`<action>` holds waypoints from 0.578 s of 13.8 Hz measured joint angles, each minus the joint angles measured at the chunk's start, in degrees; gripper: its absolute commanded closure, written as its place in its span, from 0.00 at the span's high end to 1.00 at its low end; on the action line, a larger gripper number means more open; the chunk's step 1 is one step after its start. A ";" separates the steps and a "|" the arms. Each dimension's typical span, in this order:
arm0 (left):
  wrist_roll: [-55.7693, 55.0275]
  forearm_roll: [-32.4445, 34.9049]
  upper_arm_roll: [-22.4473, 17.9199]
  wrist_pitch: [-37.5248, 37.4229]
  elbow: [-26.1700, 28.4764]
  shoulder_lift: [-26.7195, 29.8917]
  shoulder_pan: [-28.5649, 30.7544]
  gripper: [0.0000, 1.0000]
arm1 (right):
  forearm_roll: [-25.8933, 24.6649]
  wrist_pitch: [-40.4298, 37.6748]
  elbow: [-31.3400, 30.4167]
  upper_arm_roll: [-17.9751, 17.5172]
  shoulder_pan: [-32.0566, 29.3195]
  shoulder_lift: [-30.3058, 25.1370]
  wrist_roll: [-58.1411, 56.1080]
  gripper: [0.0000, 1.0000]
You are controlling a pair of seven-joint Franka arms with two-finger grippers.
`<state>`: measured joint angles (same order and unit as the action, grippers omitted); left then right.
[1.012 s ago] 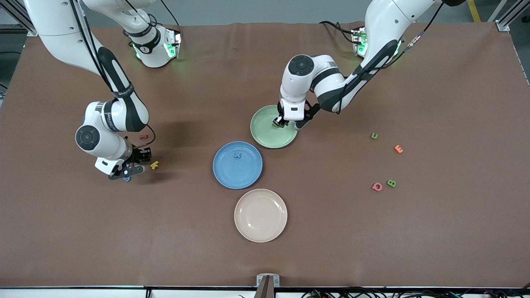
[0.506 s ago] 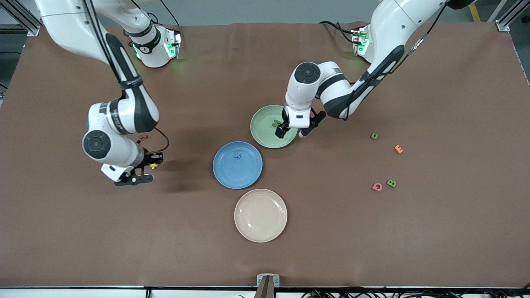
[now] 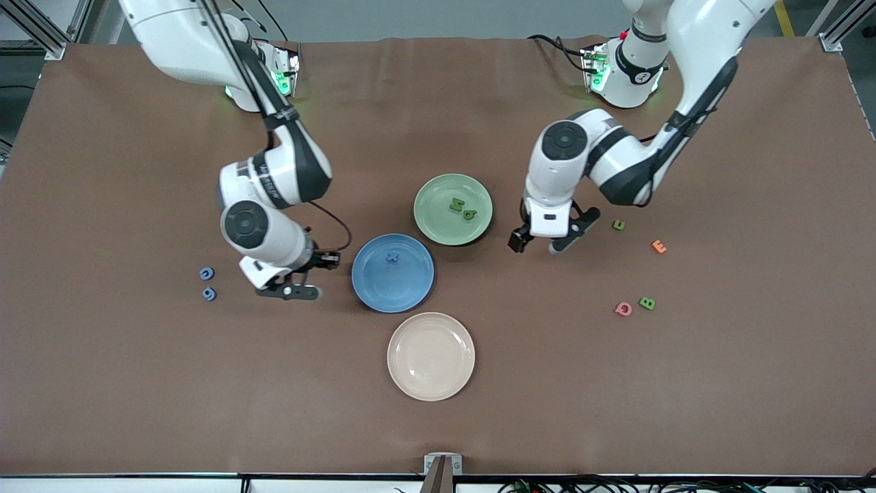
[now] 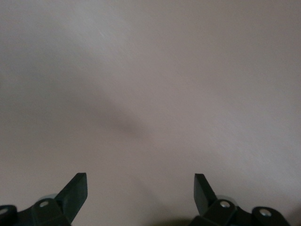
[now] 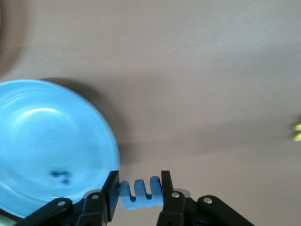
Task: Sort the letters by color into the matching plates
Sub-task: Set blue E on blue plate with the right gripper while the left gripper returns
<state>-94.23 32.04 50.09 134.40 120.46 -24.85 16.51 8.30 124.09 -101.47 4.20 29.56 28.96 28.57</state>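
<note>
blue foam letter (image 5: 139,193) pinched in right gripper (image 5: 139,190); left gripper (image 4: 140,188) wide, empty

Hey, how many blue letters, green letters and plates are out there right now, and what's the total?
Blue letters: 4
Green letters: 4
Plates: 3
Total: 11

Three plates (image 3: 430,356); four blue letters (image 3: 207,274) (one held); four green letters (image 3: 647,302).

Lab: robot arms, aluminium framing (image 3: 31,20)
</note>
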 measured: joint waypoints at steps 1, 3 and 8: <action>2.04 0.01 3.25 -1.15 1.19 0.02 4.94 1.00 | 0.23 0.14 1.56 -0.02 1.85 1.54 3.79 0.17; 8.28 0.06 10.50 -3.78 4.02 0.11 16.33 0.99 | 0.67 0.49 5.17 -0.02 5.09 4.84 10.72 0.17; 28.67 0.12 19.99 -5.68 10.19 0.14 37.90 0.99 | 1.74 0.53 11.97 0.01 8.37 10.82 21.26 0.17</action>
<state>-65.55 32.16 70.08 128.72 130.66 -24.71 54.41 10.05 124.62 -89.50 4.21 37.93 39.78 49.83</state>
